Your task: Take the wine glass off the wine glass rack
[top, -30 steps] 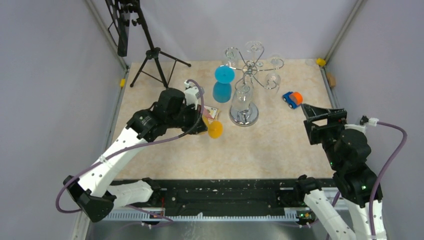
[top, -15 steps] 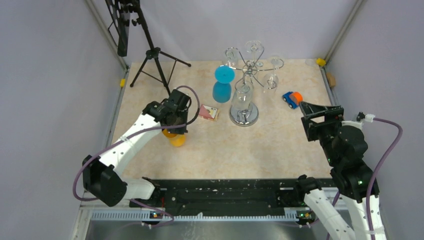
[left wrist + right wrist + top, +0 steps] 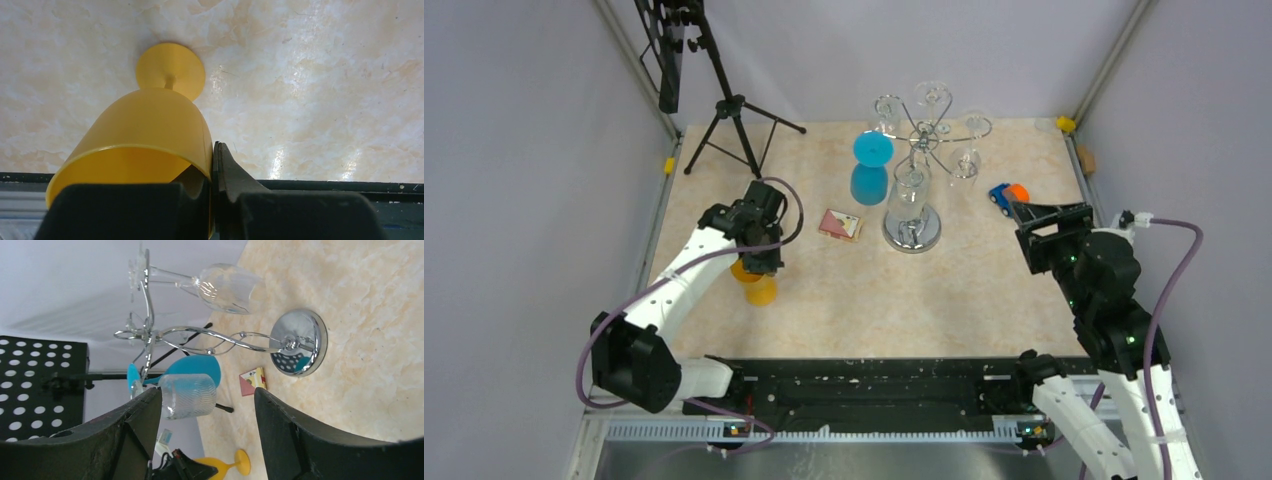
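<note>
The yellow translucent plastic wine glass (image 3: 150, 130) is off the rack. It stands upright at the left of the bench (image 3: 964, 300), foot downward; whether the foot touches the surface cannot be told. The left gripper (image 3: 212, 165) is clamped on the bowl wall at the rim. The shiny chrome wire wine glass rack (image 3: 913, 232) stands well apart, toward the far middle. It carries a blue wine glass (image 3: 871, 165) and clear glasses (image 3: 908, 195), hung foot up. The right gripper (image 3: 1052, 212) faces the rack with jaws spread wide, holding nothing. A small red card (image 3: 840, 224) lies left of the rack base, and a blue-and-orange toy car (image 3: 1008, 195) lies to its right.
</note>
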Controlling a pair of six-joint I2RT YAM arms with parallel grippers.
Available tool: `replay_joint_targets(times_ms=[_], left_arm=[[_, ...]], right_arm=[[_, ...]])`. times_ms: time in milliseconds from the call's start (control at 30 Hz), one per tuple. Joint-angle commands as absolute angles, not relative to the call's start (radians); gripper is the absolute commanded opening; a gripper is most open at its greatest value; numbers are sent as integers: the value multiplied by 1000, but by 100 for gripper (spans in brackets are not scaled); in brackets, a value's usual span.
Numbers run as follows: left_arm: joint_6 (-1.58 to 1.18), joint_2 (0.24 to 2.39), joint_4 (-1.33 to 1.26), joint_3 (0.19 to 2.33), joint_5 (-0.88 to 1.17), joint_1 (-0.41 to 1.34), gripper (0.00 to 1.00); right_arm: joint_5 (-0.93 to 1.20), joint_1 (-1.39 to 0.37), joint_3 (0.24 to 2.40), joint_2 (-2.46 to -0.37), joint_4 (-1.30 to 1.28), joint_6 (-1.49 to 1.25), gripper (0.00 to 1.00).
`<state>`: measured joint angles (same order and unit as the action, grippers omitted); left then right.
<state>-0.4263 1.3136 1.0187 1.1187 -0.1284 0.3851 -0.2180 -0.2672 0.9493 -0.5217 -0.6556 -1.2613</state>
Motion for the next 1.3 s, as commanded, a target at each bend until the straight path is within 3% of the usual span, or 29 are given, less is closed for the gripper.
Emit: replay_joint_targets(times_ms=[0, 267, 533, 700, 933, 1167, 1267], left_arm=[[-447, 1282, 1020, 1114, -145, 373, 5], [-446, 1246, 1044, 1136, -181, 371, 35], [-424, 1186, 1084, 1245, -194, 371, 50], [-358, 1105, 1021, 1303, -95, 371, 64], [-353, 884, 657, 1140, 96, 373, 73], [-452, 769, 391, 1060, 143, 373, 74], [-473, 753, 336, 1059, 141, 372, 74]], right_arm=[[-179, -264, 984, -567, -630, -1233, 68], [-123, -265, 982, -595, -603, -1226, 61], [-96, -264, 991, -616, -583, -1205, 61], [-8, -264, 951, -612, -421, -1152, 68], [157, -264, 930, -673, -254, -1156, 72], [333, -270, 985, -821, -199, -1210, 62], [309, -306, 1000, -851, -195, -1211, 61]])
